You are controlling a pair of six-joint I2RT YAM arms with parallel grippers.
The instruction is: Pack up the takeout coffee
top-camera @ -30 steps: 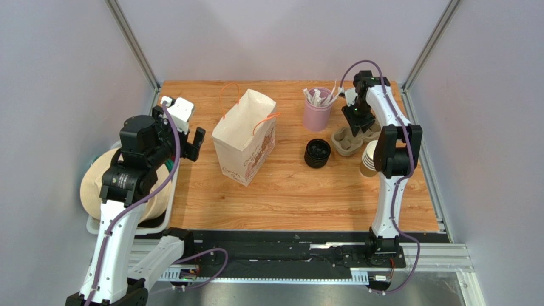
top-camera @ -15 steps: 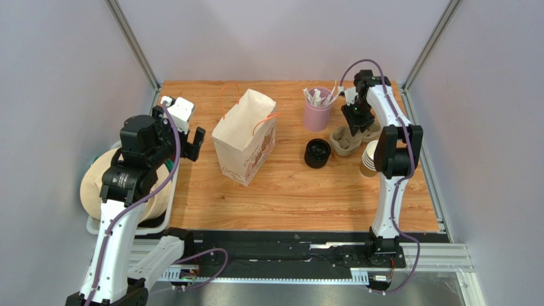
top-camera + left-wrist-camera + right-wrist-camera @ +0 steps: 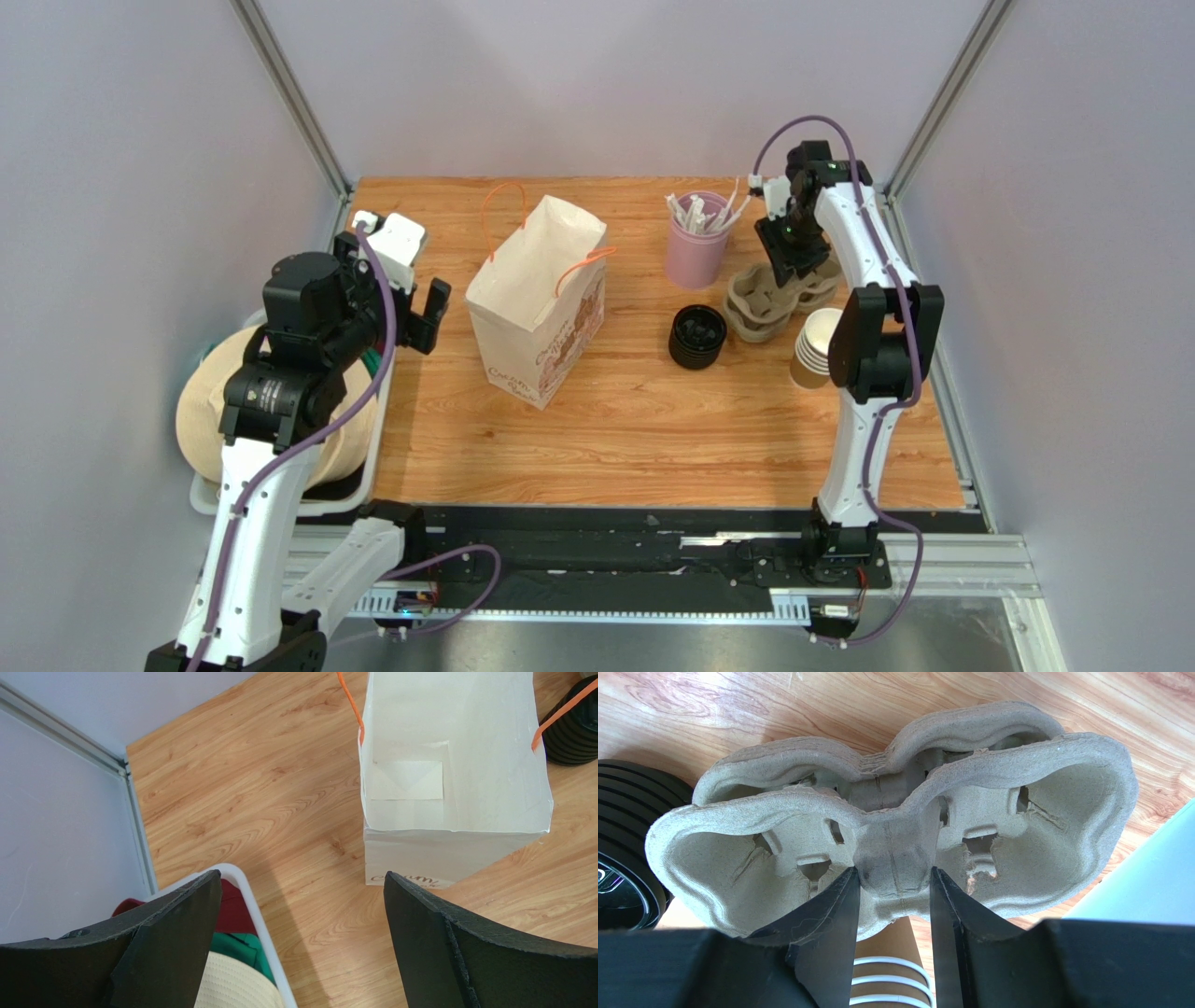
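Two claws, two very different stories for us right now. Our right claw (image 3: 894,871) is clamped on the middle ridge of a pulp cup carrier (image 3: 892,840), one finger on each side of the centre hump, over at the far right of the worktop (image 3: 631,420). From the wrist view we see a second carrier (image 3: 976,721) of the same shape right behind the held one, and we can't tell whether the two touch. Close around them are a stack of black lids (image 3: 697,336) to the left, a nested stack of brown cups (image 3: 811,350) on the near side, and a pink cup (image 3: 697,241) of white sticks a bit farther back.

Our left claw (image 3: 302,882) is spread wide with nothing between its fingers. It hangs over the left edge of the worktop, above the rim of a white bin (image 3: 256,913) that has red and green stuff in it plus something tan and round (image 3: 211,399). The paper bag (image 3: 533,329) stands upright and open just to that claw's right, with its orange handles up. The left wrist view looks at a slant onto its white bottom.

As for the takeout coffee itself, a single lidded cup, we can't pick it out in any of our views, so we can't say where it is.
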